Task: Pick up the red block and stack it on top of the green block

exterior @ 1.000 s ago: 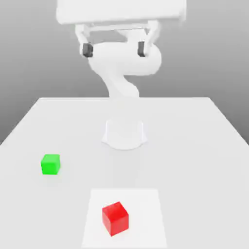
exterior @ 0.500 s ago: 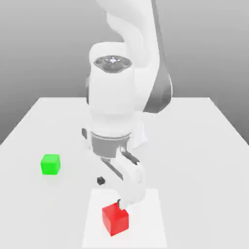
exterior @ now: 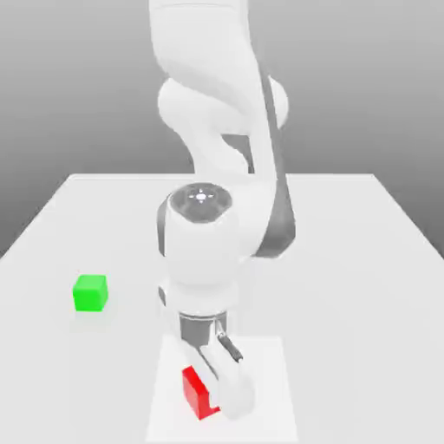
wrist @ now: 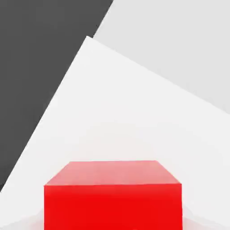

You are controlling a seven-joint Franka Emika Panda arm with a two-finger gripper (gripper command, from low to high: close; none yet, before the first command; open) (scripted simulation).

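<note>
The white table (exterior: 347,260) spreads wide, its far edge meeting a grey backdrop and its side edges running off toward the near corners. Most of its surface lies bare, with open room on the exterior view's right. The white arm (exterior: 212,251) rises from the table's middle and bends down over the near edge, blocking the centre. A paler square patch (exterior: 269,390) lies at the near edge, and in the hand view its straight borders cut against a dark area. The gripper (exterior: 217,395) reaches down onto this patch and is clenched on the red block (exterior: 196,393), which sits on the patch with one side showing past the hand. The green block (exterior: 90,292) stands well apart toward the exterior view's left, with free table all around it.
</note>
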